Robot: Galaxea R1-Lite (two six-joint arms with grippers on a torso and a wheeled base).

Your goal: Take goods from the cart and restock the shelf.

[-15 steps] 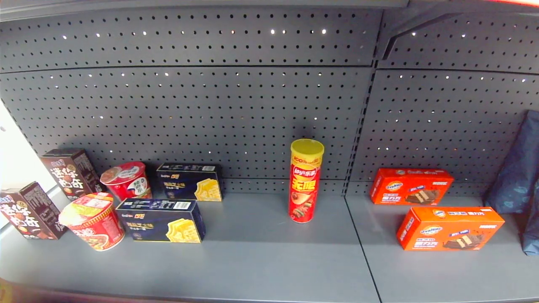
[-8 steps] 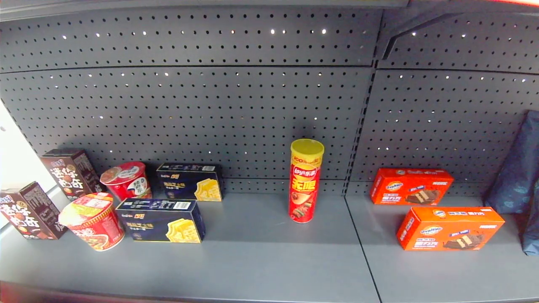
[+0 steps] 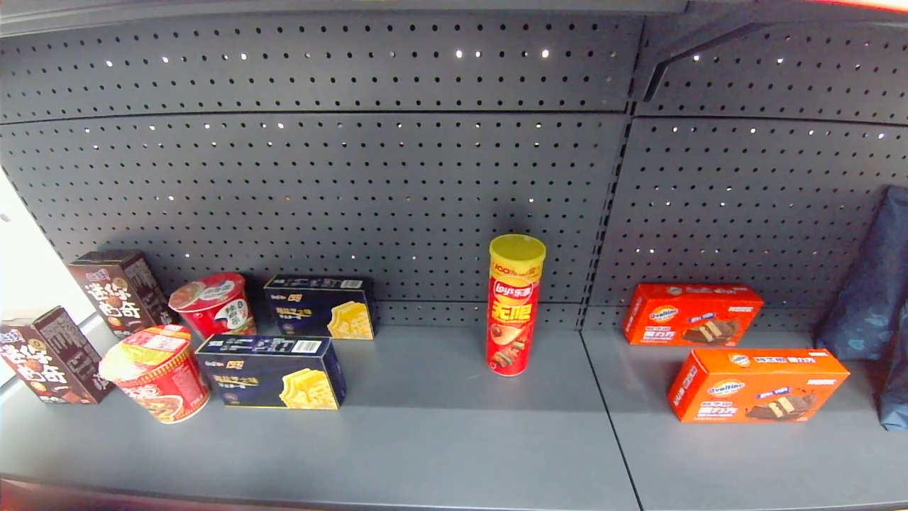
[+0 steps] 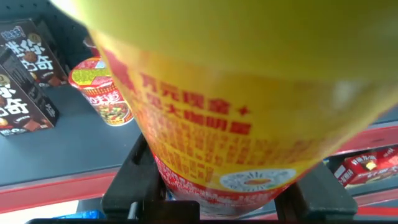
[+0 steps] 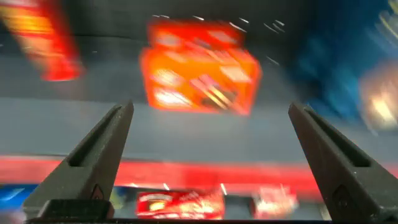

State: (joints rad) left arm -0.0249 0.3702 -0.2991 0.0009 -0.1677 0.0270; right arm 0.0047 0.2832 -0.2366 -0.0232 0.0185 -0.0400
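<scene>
A big noodle cup point(image 4: 249, 93) with a yellow and red wrapper sits right against the left wrist camera, and my left gripper point(image 4: 224, 186) is shut on its lower part. It is held in front of the grey shelf point(image 3: 454, 426), near the shelf's own noodle cup point(image 4: 102, 93) and brown boxes point(image 4: 25, 93). My right gripper point(image 5: 209, 106) is open with nothing between its wide-spread fingers; it faces the orange boxes point(image 5: 199, 74) from in front of the shelf's red edge point(image 5: 186, 171).
From left to right the shelf holds brown boxes point(image 3: 50, 355), two noodle cups point(image 3: 157, 372), two dark blue boxes point(image 3: 273, 372), an upright chip can point(image 3: 516, 305), two orange boxes point(image 3: 755, 385) and a blue bag point(image 3: 869, 284). Bare shelf lies around the can.
</scene>
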